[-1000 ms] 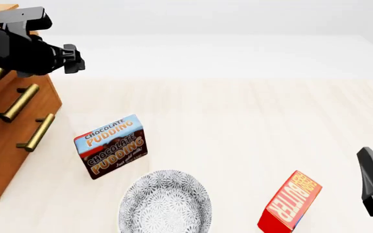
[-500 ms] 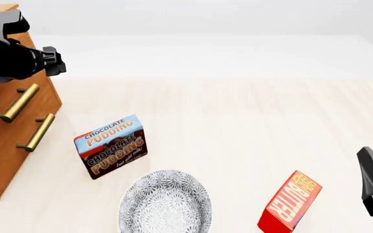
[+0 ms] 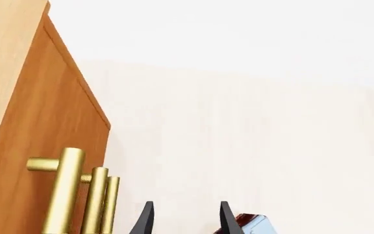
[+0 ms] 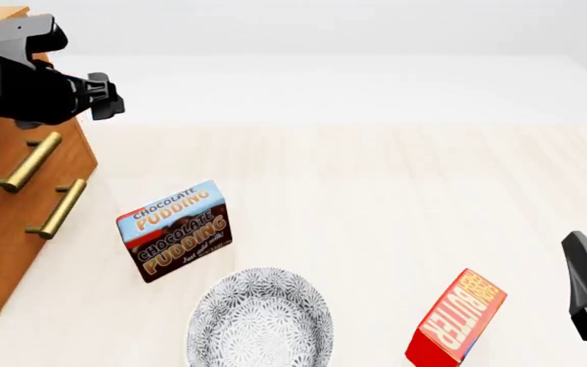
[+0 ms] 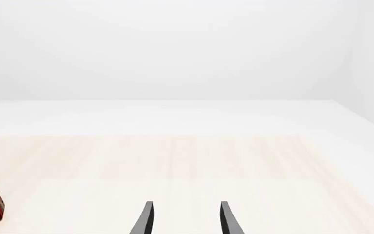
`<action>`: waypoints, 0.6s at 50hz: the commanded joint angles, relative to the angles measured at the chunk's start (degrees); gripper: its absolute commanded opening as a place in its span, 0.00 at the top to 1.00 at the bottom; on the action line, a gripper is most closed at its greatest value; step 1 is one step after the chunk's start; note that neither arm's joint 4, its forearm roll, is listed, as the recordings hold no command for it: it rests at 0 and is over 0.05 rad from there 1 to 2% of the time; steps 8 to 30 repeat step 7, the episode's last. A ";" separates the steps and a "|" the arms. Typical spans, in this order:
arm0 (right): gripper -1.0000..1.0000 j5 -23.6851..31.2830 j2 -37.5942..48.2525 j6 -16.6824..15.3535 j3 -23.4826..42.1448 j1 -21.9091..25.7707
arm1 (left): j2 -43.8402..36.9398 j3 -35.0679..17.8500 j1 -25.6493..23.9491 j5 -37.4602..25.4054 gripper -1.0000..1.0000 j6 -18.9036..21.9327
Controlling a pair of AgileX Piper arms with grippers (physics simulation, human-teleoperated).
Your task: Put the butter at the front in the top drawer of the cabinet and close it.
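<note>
Up by the cabinet (image 3: 37,122), my left wrist view shows the left gripper (image 3: 183,219) with fingers spread, holding nothing, near the brass handles (image 3: 64,195). From the front, the butter (image 4: 457,319) stands near-right, beside the patterned plate (image 4: 261,317). It looks light, stiff, slick; I'd pinch its broad faces. Right wrist view: right gripper (image 5: 183,219) spread, empty.

Left gripper (image 4: 110,101) raised high at far left, fingers parted, right gripper (image 5: 183,219) low at right edge, fingers parted

Cabinet (image 4: 8,229) and butter (image 4: 455,321) cropped
</note>
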State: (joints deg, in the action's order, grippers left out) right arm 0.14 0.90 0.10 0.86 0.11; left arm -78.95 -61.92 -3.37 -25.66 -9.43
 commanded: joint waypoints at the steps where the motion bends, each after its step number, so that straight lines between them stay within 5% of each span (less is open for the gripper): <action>1: 0.00 -0.04 -0.06 -0.02 -0.05 0.00 | -0.24 0.25 -7.21 1.01 0.00 -2.35; 7: 0.00 -0.04 -0.05 -0.02 -0.05 0.00 | 1.61 2.45 -12.82 2.90 0.00 -3.59; 30: 0.00 -0.04 -0.05 -0.02 -0.05 0.00 | 1.61 2.45 -12.82 2.90 0.00 -3.59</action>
